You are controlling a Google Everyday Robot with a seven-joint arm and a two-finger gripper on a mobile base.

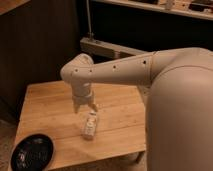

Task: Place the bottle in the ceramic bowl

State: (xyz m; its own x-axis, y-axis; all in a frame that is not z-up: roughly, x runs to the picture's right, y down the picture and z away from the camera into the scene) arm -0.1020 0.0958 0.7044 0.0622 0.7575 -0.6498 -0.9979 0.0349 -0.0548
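The small whitish bottle lies on its side on the wooden table, near the middle of its front half. My gripper hangs from the arm high above the bottle, fingers pointing down, spread apart and empty. The glossy black ceramic bowl sits at the table's front left corner, well left of the bottle.
My large white arm and body fill the right side of the view and hide the table's right part. A dark wall and a metal shelf frame stand behind the table. The table's front edge runs close below the bottle.
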